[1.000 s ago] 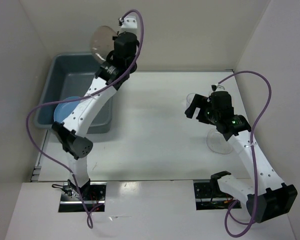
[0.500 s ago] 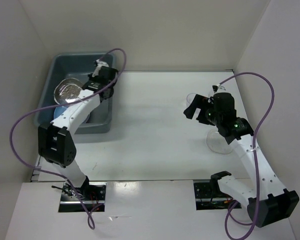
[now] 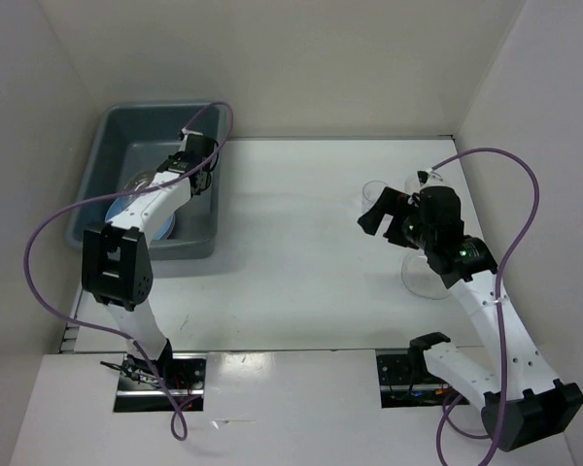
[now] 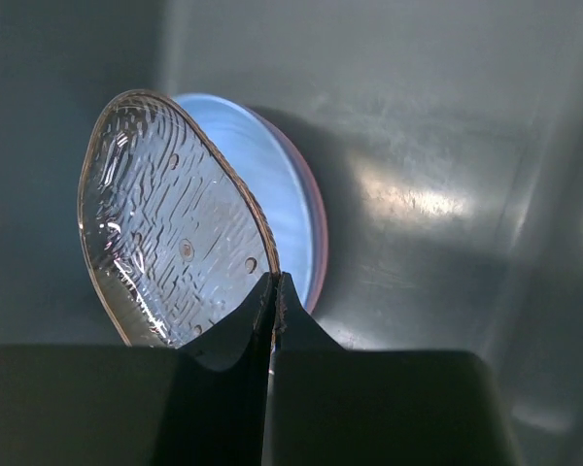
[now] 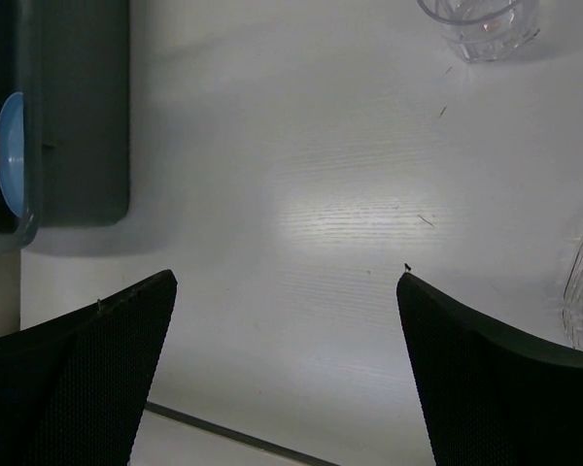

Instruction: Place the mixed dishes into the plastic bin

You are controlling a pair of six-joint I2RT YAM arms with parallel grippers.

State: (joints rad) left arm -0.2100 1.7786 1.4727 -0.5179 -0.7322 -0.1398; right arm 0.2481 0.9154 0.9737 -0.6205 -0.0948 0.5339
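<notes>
The left jaws clench a clear plate [image 4: 165, 223] upright inside the plastic bin [image 3: 146, 109]. The right jaws gape above the table [image 5: 321, 146]

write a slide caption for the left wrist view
Left gripper pinches a clear plate by its rim inside the plastic bin, a blue plate just behind it.

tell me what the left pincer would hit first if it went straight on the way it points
Likely the blue plate in the bin, just behind the clear plate the left pincer grips; the held plate would touch first. Depth is unclear.
</notes>
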